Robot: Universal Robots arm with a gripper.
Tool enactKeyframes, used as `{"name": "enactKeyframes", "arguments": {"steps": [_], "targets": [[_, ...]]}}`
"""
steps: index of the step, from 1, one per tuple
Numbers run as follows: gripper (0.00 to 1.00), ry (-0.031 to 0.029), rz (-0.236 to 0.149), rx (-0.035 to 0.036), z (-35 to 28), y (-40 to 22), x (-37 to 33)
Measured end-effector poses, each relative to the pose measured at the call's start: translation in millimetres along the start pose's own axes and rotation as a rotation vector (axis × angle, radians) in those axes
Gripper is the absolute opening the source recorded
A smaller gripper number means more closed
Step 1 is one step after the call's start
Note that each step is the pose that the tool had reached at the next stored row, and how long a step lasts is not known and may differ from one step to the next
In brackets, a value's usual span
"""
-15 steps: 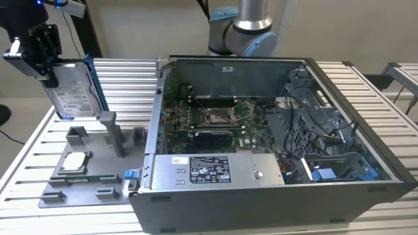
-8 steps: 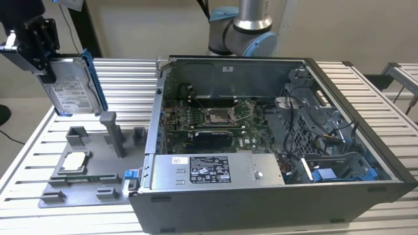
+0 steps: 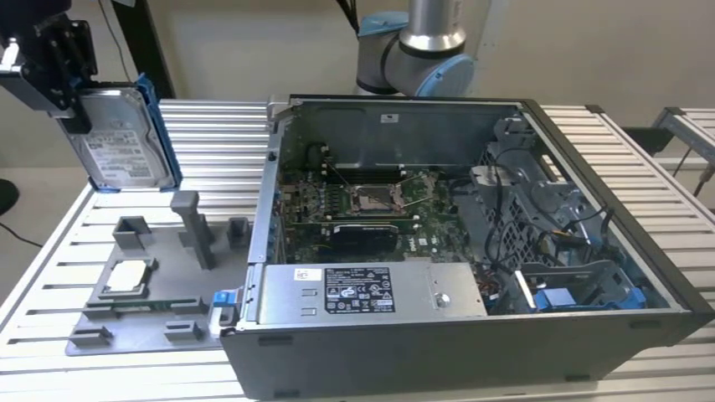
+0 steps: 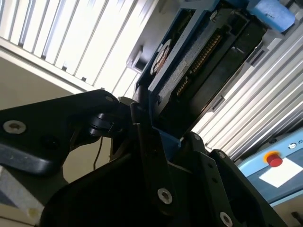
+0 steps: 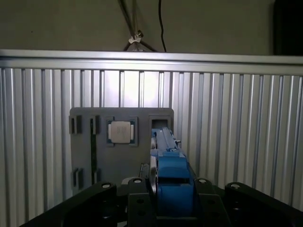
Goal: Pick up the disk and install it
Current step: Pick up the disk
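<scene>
The disk (image 3: 120, 138) is a silver-grey hard drive with a white label and a blue bracket around it. It hangs upright in the air at the exterior view's upper left, above the ribbed table. My gripper (image 3: 79, 113) is shut on it from above. In the first wrist view the disk (image 5: 169, 172) shows edge-on between the black fingers (image 5: 137, 184), over the grey fixture tray (image 5: 120, 161). The second wrist view shows the disk (image 4: 199, 56) from its connector side, clamped in my gripper (image 4: 165, 137).
An open computer case (image 3: 447, 356) fills the table's middle and right, with a motherboard (image 3: 369, 201), a silver power supply box (image 3: 369, 289) and a blue drive bay (image 3: 581, 297). The grey fixture tray (image 3: 167, 280) with a small square chip (image 3: 129, 272) lies left of the case.
</scene>
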State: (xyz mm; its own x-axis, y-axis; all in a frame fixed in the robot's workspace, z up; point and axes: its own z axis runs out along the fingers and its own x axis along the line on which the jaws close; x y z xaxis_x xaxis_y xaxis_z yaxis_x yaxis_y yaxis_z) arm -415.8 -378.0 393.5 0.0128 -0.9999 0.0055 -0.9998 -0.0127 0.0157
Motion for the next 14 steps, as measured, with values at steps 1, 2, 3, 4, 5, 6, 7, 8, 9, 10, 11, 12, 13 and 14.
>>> {"name": "enactKeyframes", "arguments": {"steps": [1, 2, 3, 4, 5, 6, 7, 8, 9, 10, 11, 12, 13, 14], "targets": [[0.0, 0.0, 0.0, 0.0, -1.7, 0.0, 0.0], [0.0, 0.0001, 0.0, 0.0, -3.5, 0.0, 0.0], [0.0, 0.0002, 0.0, -0.0001, -5.0, 0.1, 0.0], [0.0, 0.0002, 0.0, -0.0001, -6.8, 0.1, 0.0], [0.0, 0.0004, 0.0, -0.0001, -8.4, 0.1, 0.0], [0.0, 0.0004, 0.0, 0.0, -9.8, 0.2, 0.1], [0.0, 0.0005, 0.0, 0.0, -11.3, 0.2, 0.1], [0.0, 0.0006, 0.0, 0.0, -12.7, 0.2, 0.1], [0.0, 0.0007, 0.0, 0.0, -14.2, 0.2, 0.1], [0.0, 0.0009, 0.0, -0.0001, -15.9, 0.2, 0.1], [0.0, 0.001, 0.0, -0.0001, -17.5, 0.2, 0.1], [0.0, 0.001, 0.0, 0.0, -18.9, 0.3, 0.1], [0.0, 0.0011, 0.0, 0.0, -20.2, 0.4, 0.0], [0.0, 0.0012, 0.0, 0.0, -21.6, 0.4, 0.0]]}}
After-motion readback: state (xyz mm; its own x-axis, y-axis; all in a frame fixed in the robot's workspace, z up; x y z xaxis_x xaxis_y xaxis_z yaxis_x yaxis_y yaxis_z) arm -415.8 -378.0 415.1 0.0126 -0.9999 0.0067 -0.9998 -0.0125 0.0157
